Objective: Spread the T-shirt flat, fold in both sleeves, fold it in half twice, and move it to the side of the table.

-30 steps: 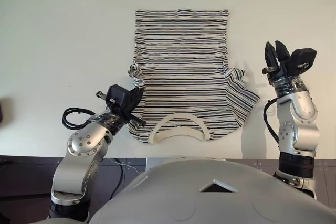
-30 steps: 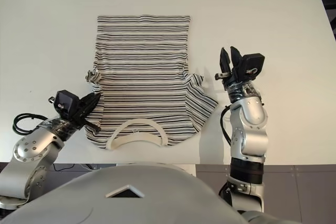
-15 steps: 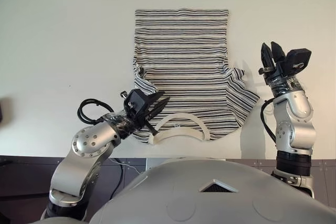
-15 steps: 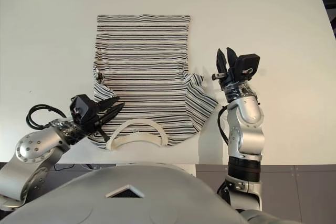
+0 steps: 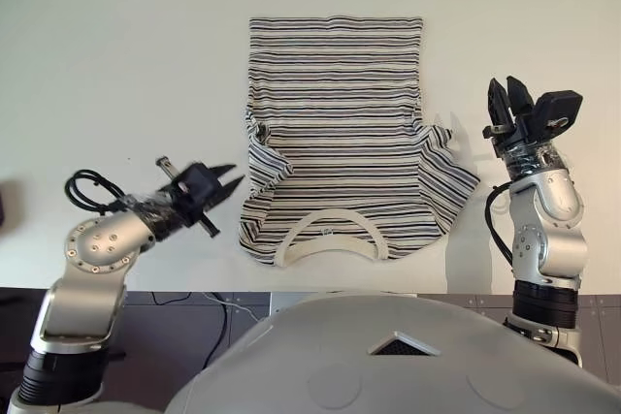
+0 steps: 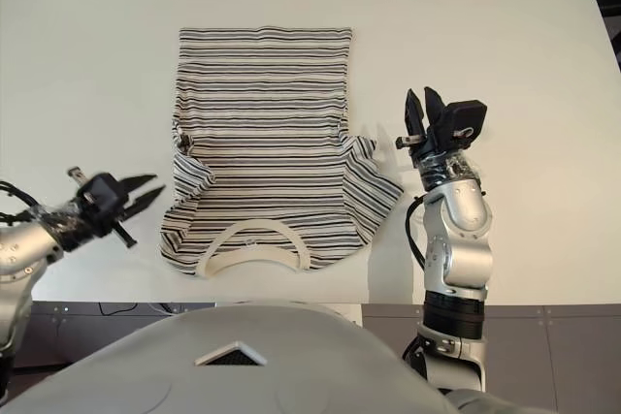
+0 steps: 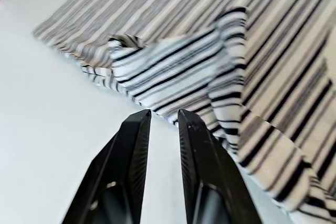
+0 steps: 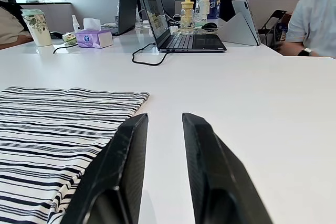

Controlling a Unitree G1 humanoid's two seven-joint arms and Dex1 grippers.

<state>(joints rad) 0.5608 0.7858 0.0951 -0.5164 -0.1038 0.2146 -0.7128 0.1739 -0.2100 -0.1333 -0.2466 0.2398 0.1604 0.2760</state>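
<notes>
A striped T-shirt (image 5: pixel 335 94) lies flat on the white table (image 5: pixel 116 46), its cream collar (image 5: pixel 330 232) toward me. The left sleeve (image 5: pixel 267 157) is folded in over the body. The right sleeve (image 5: pixel 448 176) lies spread out to the side. My left gripper (image 5: pixel 236 175) is open and holds nothing, low over the table just left of the shirt's edge. In the left wrist view its fingertips (image 7: pixel 142 116) point at the folded sleeve (image 7: pixel 173 66). My right gripper (image 5: pixel 509 104) is open and level, right of the spread sleeve and apart from it.
The right wrist view shows laptops (image 8: pixel 173 19), a tissue box (image 8: pixel 93 38), a cup (image 8: pixel 35 24) and a black cable (image 8: pixel 147 56) at the table's far end. A seated person (image 8: pixel 315 19) is beyond it. The table's front edge (image 5: pixel 146 288) is close to my arms.
My left gripper brought the left sleeve in over the shirt, let it go and drew back left off the cloth. The right arm barely shifted.
</notes>
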